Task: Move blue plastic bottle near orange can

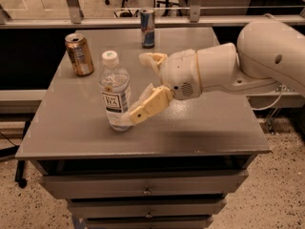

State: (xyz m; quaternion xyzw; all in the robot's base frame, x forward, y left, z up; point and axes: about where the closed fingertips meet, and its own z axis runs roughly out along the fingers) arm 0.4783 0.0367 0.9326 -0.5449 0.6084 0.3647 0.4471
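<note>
The blue plastic bottle (115, 92) stands upright on the grey table (209, 123), left of the middle, white cap on top and a white-and-dark label on its side. The orange can (79, 54) stands upright near the table's back left corner, apart from the bottle. My gripper (142, 86) reaches in from the right with its jaws open. One tan finger (148, 105) lies right beside the bottle's lower right side; the other finger (151, 59) is behind it, to the bottle's upper right. Nothing is held between them.
A slim blue-and-silver can (147, 28) stands at the table's back edge near the middle. My white arm (248, 66) stretches over the table's right half. Drawers sit under the tabletop. A rail and glass panel run behind the table.
</note>
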